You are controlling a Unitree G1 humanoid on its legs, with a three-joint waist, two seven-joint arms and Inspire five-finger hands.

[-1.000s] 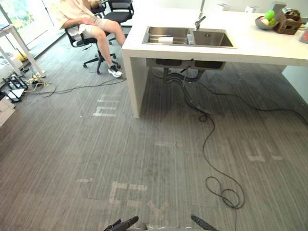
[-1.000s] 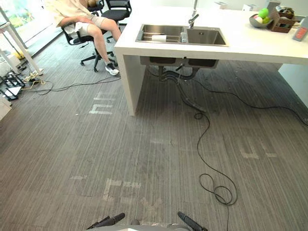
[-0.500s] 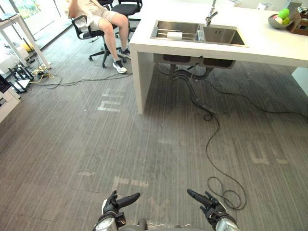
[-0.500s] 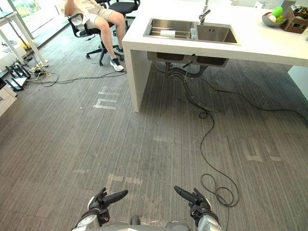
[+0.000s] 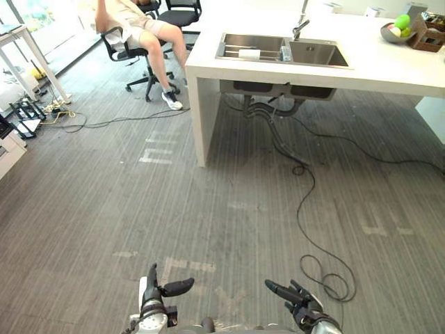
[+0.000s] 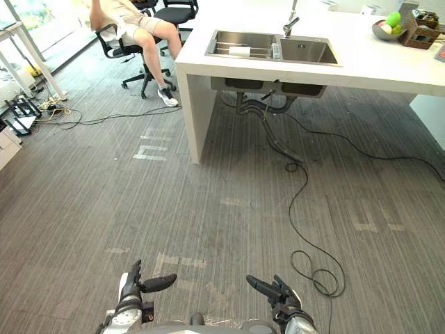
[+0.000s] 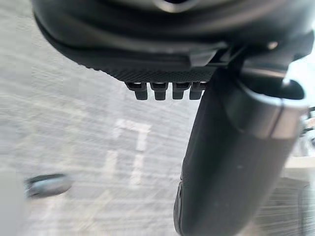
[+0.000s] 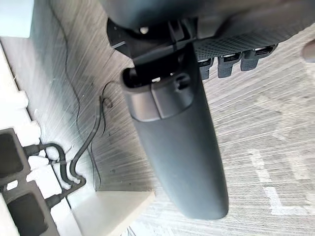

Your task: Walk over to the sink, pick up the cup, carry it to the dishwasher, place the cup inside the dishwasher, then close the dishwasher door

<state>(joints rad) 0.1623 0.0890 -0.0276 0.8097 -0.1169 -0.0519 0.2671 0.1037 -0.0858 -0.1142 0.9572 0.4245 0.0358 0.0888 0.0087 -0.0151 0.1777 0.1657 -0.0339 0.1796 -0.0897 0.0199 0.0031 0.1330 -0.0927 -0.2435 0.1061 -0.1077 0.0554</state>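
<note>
With the walk barely begun, the left hand (image 5: 154,300) and right hand (image 5: 299,305) have risen into sight at 6 o'clock above the ribbed grey carpet (image 5: 208,209), fingers apart and empty. The steel sink (image 5: 316,54) sits well off at 12 o'clock in the smooth white tabletop (image 5: 389,66). A pale cylinder, likely the cup (image 5: 249,53), lies in its left basin.
</note>
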